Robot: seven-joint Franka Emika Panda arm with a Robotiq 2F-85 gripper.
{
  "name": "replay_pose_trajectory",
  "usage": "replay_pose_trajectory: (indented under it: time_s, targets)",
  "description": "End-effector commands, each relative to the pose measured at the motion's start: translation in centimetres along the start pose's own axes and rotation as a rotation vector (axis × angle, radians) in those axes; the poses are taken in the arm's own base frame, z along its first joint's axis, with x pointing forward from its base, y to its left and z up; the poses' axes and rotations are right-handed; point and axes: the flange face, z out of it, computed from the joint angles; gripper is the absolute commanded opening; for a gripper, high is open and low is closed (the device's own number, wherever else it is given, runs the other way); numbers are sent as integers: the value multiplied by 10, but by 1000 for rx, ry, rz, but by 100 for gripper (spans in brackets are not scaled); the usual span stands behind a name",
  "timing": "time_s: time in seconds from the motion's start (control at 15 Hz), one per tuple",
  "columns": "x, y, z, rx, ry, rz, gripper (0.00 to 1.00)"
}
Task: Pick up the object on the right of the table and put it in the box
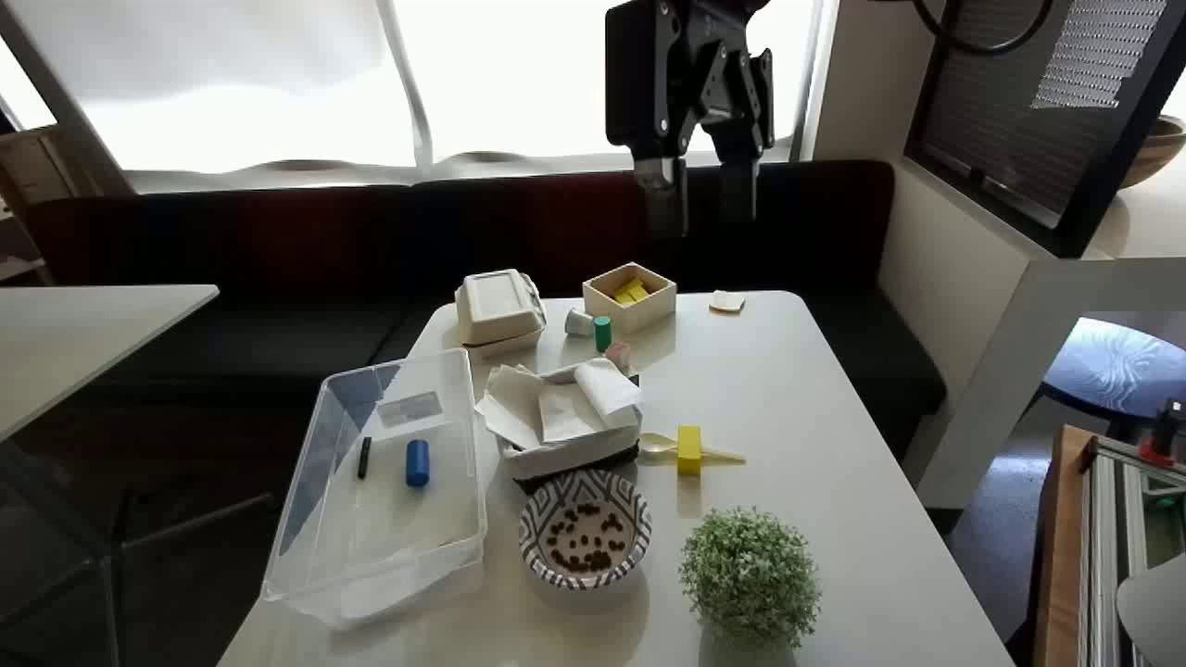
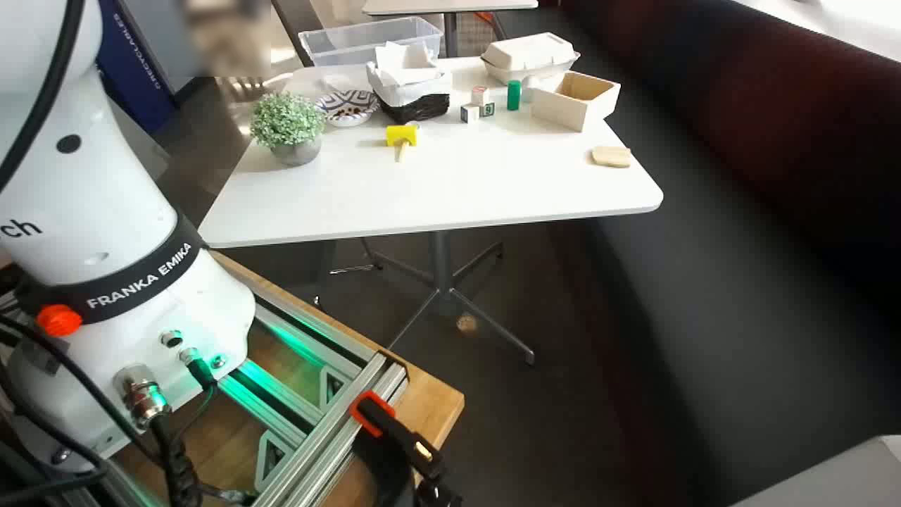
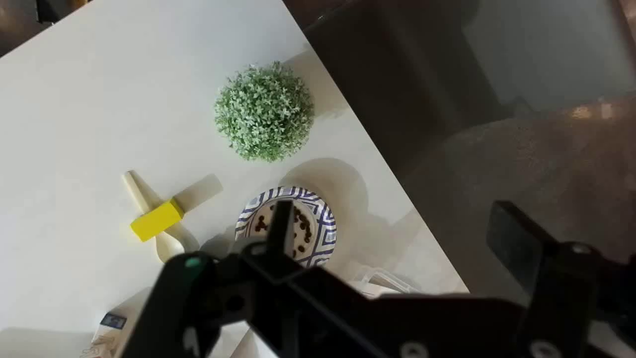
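The object [image 1: 727, 301] is a small flat item with a pale tan top and brownish edge, lying near the far right corner of the table. It also shows in an exterior view [image 2: 611, 156]. The box [image 1: 651, 309] is a small square cream box with low walls and yellow pieces inside, just left of the object. It also shows in an exterior view [image 2: 559, 111]. My gripper [image 1: 701, 211] is open and empty, high above the table. In the wrist view the gripper [image 3: 392, 223] has its fingers wide apart. The object and box are out of the wrist view.
A clear plastic bin [image 1: 389, 537], a takeaway container [image 1: 500, 310], a paper-lined basket [image 1: 574, 454] and a patterned bowl [image 1: 537, 547] stand along the left side. A green cylinder [image 1: 603, 333] stands near the box. A yellow block [image 1: 688, 451] on a spoon and a plant [image 1: 750, 574] are nearer.
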Motion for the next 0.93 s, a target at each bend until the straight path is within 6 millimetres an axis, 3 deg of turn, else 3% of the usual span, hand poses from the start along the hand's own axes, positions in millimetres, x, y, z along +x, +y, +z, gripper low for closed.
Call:
replay_pose_trajectory:
  time_s: [0.0, 0.67, 0.87]
  targets:
    - [0, 0, -1, 0, -1, 0, 100]
    - [0, 0, -1, 0, -1, 0, 100]
    - [31, 21, -4, 35, 115, 176, 100]
